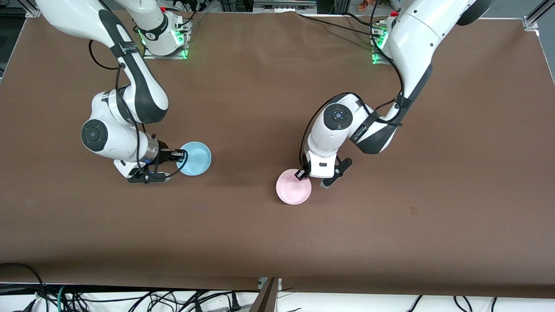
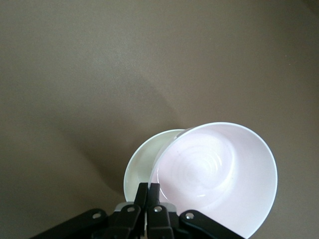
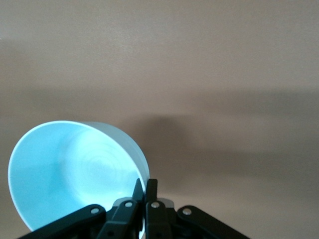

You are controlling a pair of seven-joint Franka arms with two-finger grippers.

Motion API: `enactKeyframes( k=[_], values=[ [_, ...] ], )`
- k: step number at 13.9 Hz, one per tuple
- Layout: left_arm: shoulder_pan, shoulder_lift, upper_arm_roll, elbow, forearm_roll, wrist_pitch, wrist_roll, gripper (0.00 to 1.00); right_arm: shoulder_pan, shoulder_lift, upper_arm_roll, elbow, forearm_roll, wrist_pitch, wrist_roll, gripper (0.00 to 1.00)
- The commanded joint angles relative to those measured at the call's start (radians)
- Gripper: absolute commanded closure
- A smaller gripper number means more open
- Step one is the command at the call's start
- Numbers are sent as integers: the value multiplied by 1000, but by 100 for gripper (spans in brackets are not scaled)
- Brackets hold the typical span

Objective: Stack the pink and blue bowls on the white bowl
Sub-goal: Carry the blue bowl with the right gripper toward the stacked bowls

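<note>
My left gripper (image 1: 302,174) is shut on the rim of the pale pink bowl (image 1: 293,187), near the table's middle. In the left wrist view the left gripper (image 2: 148,185) holds the pink bowl (image 2: 219,174) tilted over the white bowl (image 2: 142,164), which shows partly beneath it. The white bowl is hidden under the pink one in the front view. My right gripper (image 1: 182,154) is shut on the rim of the sky-blue bowl (image 1: 196,158), toward the right arm's end of the table. In the right wrist view the right gripper (image 3: 146,182) holds the blue bowl (image 3: 70,174) tilted over the table.
The brown table (image 1: 390,208) holds nothing else. Cables lie along the table's edge nearest the front camera (image 1: 130,299). The arm bases stand at the edge farthest from it.
</note>
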Motion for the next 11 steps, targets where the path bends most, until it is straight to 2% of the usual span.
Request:
enactKeyframes(
  k=[1, 11],
  values=[
    [-11, -3, 7, 1, -17, 2, -14, 100, 21, 8, 0, 14, 16, 12, 45, 100],
    [-6, -3, 6, -14, -39, 2, -8, 100, 56, 18, 0, 30, 18, 23, 120, 100]
  ],
)
